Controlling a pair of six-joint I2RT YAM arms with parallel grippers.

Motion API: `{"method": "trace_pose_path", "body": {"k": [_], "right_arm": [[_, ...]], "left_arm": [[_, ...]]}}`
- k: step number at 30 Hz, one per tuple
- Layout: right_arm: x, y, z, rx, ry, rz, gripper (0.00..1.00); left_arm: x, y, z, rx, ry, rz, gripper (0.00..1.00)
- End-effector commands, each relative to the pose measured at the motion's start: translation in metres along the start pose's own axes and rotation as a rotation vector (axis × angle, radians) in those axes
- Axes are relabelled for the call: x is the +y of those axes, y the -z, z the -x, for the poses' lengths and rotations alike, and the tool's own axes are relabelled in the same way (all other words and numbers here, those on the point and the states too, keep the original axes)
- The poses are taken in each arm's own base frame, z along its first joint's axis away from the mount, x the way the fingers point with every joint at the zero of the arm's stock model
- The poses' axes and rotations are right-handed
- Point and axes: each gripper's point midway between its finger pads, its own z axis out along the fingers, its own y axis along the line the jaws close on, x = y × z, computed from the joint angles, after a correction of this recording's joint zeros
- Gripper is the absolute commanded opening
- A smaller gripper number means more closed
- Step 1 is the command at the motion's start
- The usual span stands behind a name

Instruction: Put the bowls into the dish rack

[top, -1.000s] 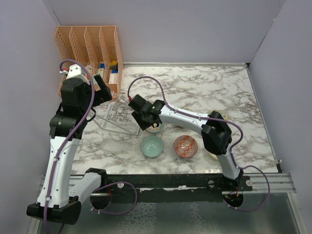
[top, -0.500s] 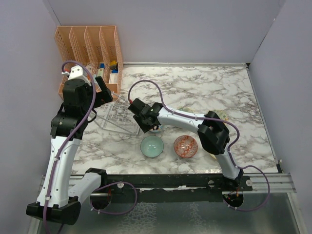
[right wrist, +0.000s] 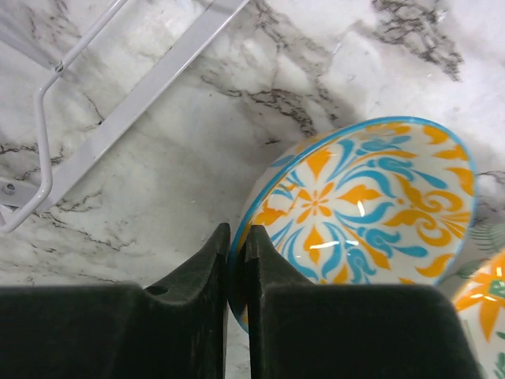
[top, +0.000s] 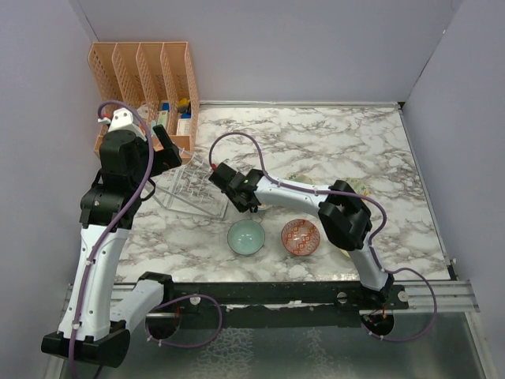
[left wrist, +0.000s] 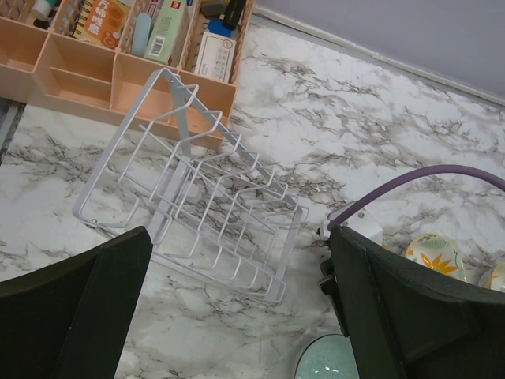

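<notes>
My right gripper (right wrist: pixel 238 237) is shut on the near rim of the blue-and-orange floral bowl (right wrist: pixel 363 197), one finger inside and one outside. In the top view that gripper (top: pixel 237 199) sits at the right end of the wire dish rack (top: pixel 185 189), and the bowl is mostly hidden under the wrist. The rack's wire (right wrist: pixel 134 103) lies just left of the bowl. The teal bowl (top: pixel 246 237) and the red-patterned bowl (top: pixel 301 237) rest on the table in front. My left gripper (top: pixel 164 148) is open and empty above the rack (left wrist: pixel 197 205).
The orange slotted organizer (top: pixel 142 71) stands at the back left, touching the rack's far end. A cream flowered bowl (left wrist: pixel 434 257) lies right of the rack, and another peeks out behind my right arm (top: pixel 357 188). Grey walls close off the left, back and right.
My right gripper has come down a little and closed on the floral bowl's rim. The left arm has barely moved.
</notes>
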Motion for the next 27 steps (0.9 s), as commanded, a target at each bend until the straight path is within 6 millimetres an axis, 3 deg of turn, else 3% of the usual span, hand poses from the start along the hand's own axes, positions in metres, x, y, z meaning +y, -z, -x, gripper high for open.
{"method": "trace_pose_path", "body": {"k": [1, 5, 9, 14, 20, 27], "right_arm": [[-0.007, 0.009, 0.021, -0.063, -0.003, -0.043, 0.02], [-0.012, 0.036, 0.051, -0.158, -0.015, -0.028, 0.01], [0.000, 0.071, 0.087, -0.285, -0.033, 0.085, 0.01], [0.010, 0.110, 0.116, -0.384, -0.102, 0.203, 0.01], [0.010, 0.162, 0.140, -0.514, -0.243, 0.450, 0.01], [-0.003, 0.217, 0.145, -0.673, -0.418, 0.907, 0.01]], "left_arm": [[0.004, 0.008, 0.007, -0.038, -0.004, 0.017, 0.99], [0.004, 0.011, 0.014, -0.055, -0.010, 0.020, 0.99], [0.002, 0.010, 0.017, -0.056, -0.012, 0.018, 0.99], [0.001, 0.009, 0.017, -0.053, -0.008, 0.014, 0.99], [-0.002, 0.010, 0.021, -0.059, -0.010, 0.009, 0.99], [-0.003, 0.009, 0.024, -0.060, -0.016, 0.007, 0.99]]}}
